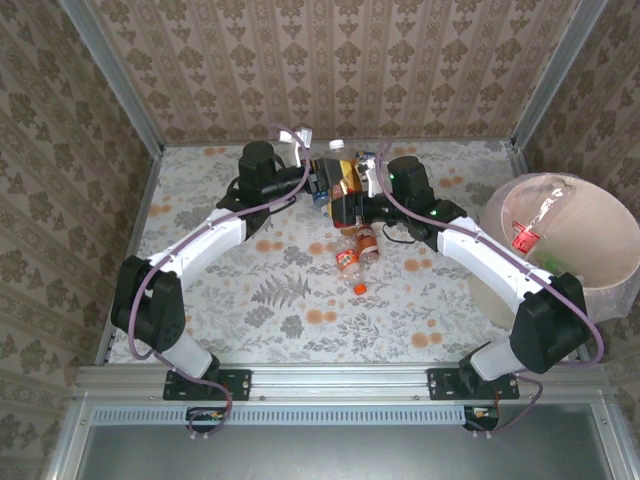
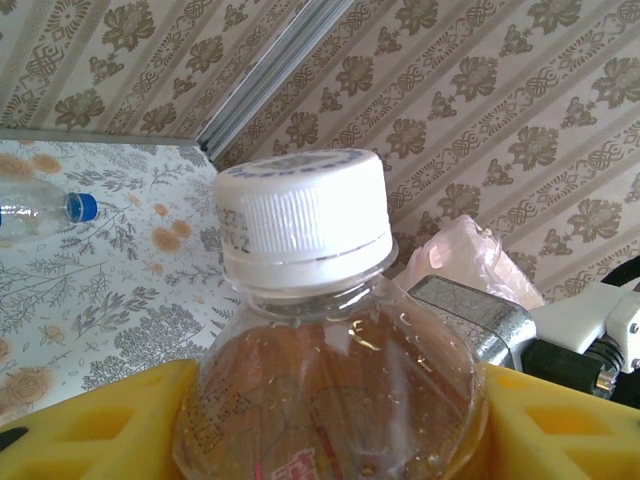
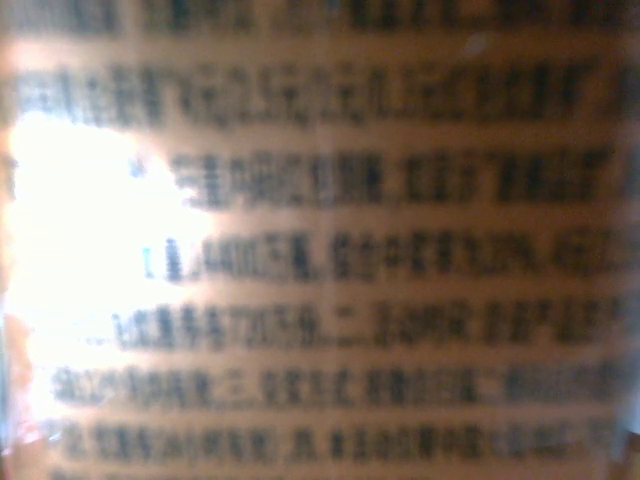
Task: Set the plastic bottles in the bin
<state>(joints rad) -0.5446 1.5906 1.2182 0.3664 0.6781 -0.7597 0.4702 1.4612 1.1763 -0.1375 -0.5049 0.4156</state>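
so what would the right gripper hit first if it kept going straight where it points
A bottle's orange printed label, blurred and apparently right in front of it already; which bottle it belongs to, I can't tell.

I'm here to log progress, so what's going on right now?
The left gripper holds a white-capped bottle between its yellow fingers at the far side of the table. The right wrist camera sits close against a bottle label, too blurred to tell any grip. Bottles already lie in the bin; another bottle lies mid-table.

A lab test cell: wallpapered panels (image 1: 330, 60), aluminium frame (image 1: 112, 70), floral-print table (image 1: 250, 320).
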